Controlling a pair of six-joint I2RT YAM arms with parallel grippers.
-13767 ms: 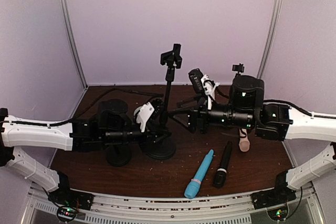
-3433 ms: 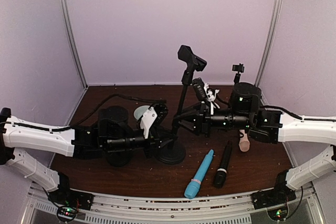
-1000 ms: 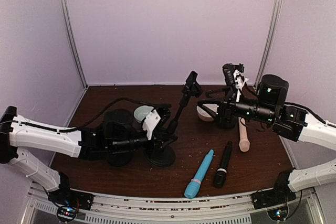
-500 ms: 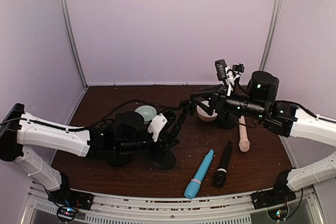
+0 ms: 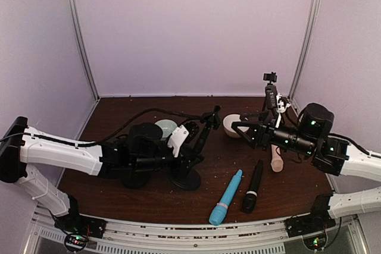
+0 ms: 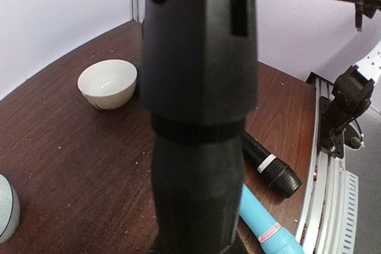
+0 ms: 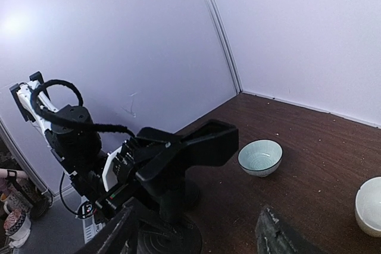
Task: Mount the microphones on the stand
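Observation:
A black stand (image 5: 200, 138) with a round base (image 5: 185, 179) leans right at the table's middle, its clip (image 5: 212, 115) empty. My left gripper (image 5: 190, 147) is shut on its pole; in the left wrist view the stand (image 6: 199, 117) fills the centre and hides my fingers. My right gripper (image 5: 246, 133) is open and empty, to the right of the clip and apart from it; its view shows the clip (image 7: 199, 146) ahead. The light blue microphone (image 5: 226, 196) and the black microphone (image 5: 252, 185) lie side by side at the front. The cream microphone (image 5: 277, 159) lies partly under the right arm.
A teal bowl (image 5: 166, 127) and a white bowl (image 5: 231, 124) sit behind the stand. A second round base (image 5: 134, 178) stands under the left arm. A thin stand with a small clip (image 5: 270, 78) rises at the back right. The front rail (image 5: 190, 233) edges the table.
My right gripper has pulled back to the right, away from the stand's clip, and sunk lower. The stand's upper part has stayed tilted low to the right in my left gripper.

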